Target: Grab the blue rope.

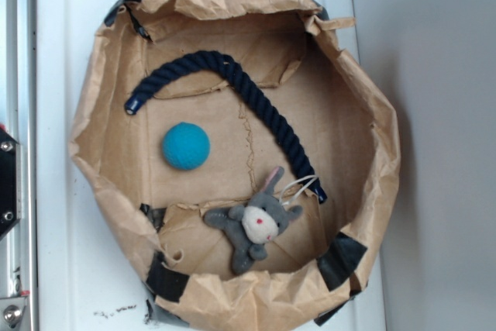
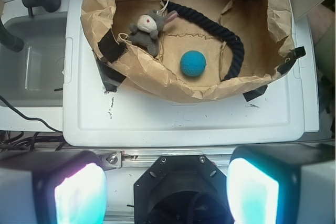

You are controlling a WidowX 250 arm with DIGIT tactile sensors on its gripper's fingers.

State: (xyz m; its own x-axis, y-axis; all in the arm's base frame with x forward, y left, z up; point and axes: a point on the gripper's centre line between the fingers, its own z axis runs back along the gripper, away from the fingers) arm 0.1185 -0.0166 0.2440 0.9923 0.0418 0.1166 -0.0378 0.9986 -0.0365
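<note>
The blue rope [image 1: 256, 102] is a thick dark navy twisted rope lying in an arch on the floor of a brown paper-lined bin [image 1: 93, 145], one end cap at the left, the other by the plush toy. In the wrist view the blue rope [image 2: 233, 45] curves along the bin's far and right side. My gripper [image 2: 167, 192] is open and empty, its two glowing pads wide apart at the bottom of the wrist view, well short of the bin and above the robot's base. The gripper is out of the exterior view.
A round teal ball [image 1: 186, 146] lies under the rope's arch. A grey plush toy [image 1: 256, 222] lies at the bin's left side in the wrist view, touching the rope's end. The bin stands on a white lid [image 2: 184, 121]. A grey sink [image 2: 31, 61] is at left.
</note>
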